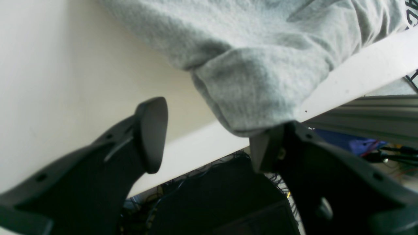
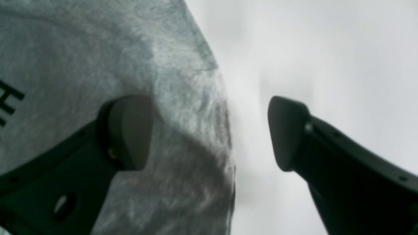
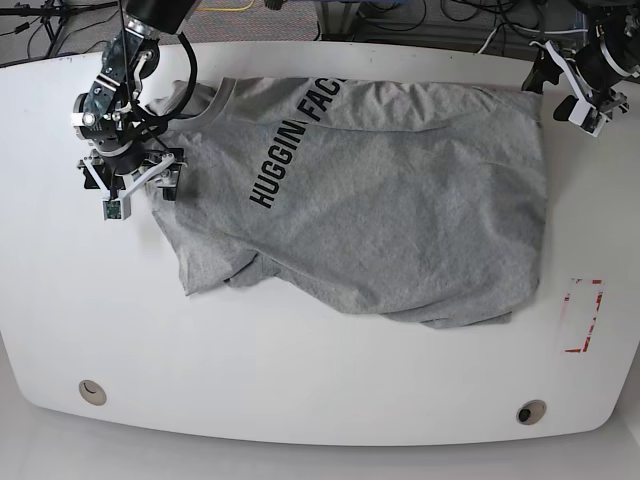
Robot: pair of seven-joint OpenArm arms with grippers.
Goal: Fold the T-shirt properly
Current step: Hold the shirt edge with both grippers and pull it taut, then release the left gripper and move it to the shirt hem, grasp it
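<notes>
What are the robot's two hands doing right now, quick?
Left end effector: open, holding nothing, at the T-shirt corner by the table edge.
Right end effector: open, holding nothing, straddling the T-shirt's edge.

Soft heathered cloth T-shirt [image 3: 400,200], smooth matt table [image 3: 300,380]

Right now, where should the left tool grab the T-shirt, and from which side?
Grip the T-shirt at the corner lying by the table edge, coming in from beyond that edge. In the left wrist view this corner is a bunched, doubled fold overhanging slightly, and the open left tool already straddles it, one finger above the tabletop.
</notes>
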